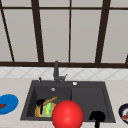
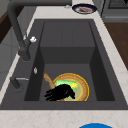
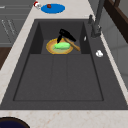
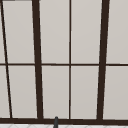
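A yellow-rimmed plate [image 2: 83, 87] lies in the left basin of the dark sink [image 1: 87, 97]. On the plate rest a green object [image 3: 62, 45] and a wooden-handled utensil [image 2: 48, 79]. My left hand [image 2: 60, 92] hovers low over the plate with its fingers stretched across the wooden handle; it also shows in the front view [image 1: 40, 102] and the right side view [image 3: 66, 35]. My right hand [image 1: 97, 116] floats at the sink's front right edge. A large red ball [image 1: 67, 115] shows only in the front view, close to the camera, between the two hands.
A dark faucet [image 1: 56, 71] rises behind the sink. A blue plate [image 1: 7, 103] with a small red item lies on the left counter. A dark plate [image 2: 84, 8] with food is on the right counter. The right basin [image 3: 58, 75] is bare.
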Controlling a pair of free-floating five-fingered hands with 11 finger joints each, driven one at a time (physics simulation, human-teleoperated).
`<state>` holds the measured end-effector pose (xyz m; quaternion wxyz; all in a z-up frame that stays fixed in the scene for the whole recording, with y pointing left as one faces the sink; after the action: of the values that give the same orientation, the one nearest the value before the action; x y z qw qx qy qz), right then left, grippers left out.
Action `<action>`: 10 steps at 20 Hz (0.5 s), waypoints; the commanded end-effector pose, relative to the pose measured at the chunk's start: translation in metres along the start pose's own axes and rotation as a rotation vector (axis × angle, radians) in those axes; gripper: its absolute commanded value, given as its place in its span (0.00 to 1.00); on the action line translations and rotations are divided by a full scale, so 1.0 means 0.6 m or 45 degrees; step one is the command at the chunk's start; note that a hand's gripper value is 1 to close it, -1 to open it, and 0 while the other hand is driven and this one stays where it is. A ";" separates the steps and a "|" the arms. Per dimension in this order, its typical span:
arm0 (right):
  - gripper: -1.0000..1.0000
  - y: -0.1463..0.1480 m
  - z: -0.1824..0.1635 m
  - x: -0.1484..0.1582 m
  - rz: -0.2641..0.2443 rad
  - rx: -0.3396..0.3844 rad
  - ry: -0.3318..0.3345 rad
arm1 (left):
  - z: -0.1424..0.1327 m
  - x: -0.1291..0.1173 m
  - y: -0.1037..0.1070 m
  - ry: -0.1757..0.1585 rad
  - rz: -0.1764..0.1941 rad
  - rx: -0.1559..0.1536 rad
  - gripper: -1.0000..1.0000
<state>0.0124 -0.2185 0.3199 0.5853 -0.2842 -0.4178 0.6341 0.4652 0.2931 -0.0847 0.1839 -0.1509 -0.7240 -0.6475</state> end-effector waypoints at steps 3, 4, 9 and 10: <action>0.50 0.000 0.000 0.000 0.000 0.000 0.000 | 0.007 -0.020 -0.011 -0.009 0.034 0.051 0.00; 0.50 0.000 0.000 0.000 0.000 0.000 0.000 | 0.005 -0.023 -0.008 -0.008 0.040 0.059 0.00; 0.50 0.000 0.000 0.000 0.000 0.000 0.000 | 0.003 -0.036 -0.005 -0.005 0.072 0.033 0.00; 0.50 0.000 0.000 0.000 0.000 0.000 0.000 | 0.003 -0.034 -0.010 -0.006 0.072 0.035 0.00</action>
<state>0.0124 -0.2185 0.3199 0.5853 -0.2842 -0.4178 0.6341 0.4792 0.2947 -0.0888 0.2077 -0.1829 -0.7211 -0.6351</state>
